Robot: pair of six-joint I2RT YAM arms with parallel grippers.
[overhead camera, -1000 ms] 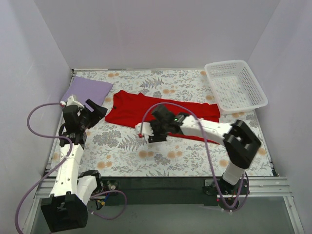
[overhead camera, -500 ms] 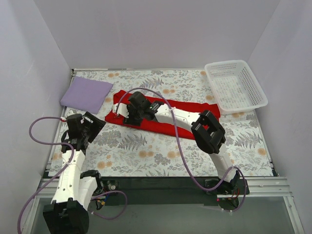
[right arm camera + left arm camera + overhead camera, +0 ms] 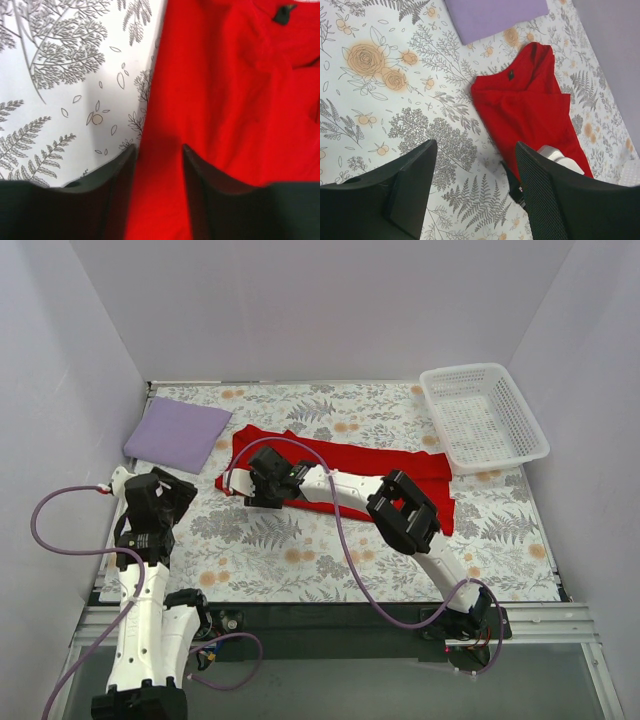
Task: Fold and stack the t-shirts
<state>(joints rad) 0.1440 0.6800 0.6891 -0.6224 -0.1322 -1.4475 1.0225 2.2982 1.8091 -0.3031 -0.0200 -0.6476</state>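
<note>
A bright red short-sleeved cloth t-shirt (image 3: pixel 390 462) is lying spread lengthways across the middle of the flower-printed table cover (image 3: pixel 300 560), its collar end pointing left. A pale lilac cloth t-shirt (image 3: pixel 178 433), folded into a flat rectangle, is sitting in the far left corner, near the red collar end, with a strip of table cover showing between the two. The right gripper (image 3: pixel 258 496) is reaching across to the red shirt's near left edge and hanging low over it. Its jaws are standing moderately apart and straddling that edge, with red cloth running up between the fingers but not pinched. The left gripper (image 3: pixel 475 150) is hovering over the left side of the table, apart from both shirts, its jaws spreading wide with nothing between them. A white plastic lattice basket (image 3: pixel 484 368) is resting in the far right corner, just beside the red shirt's right end.
</note>
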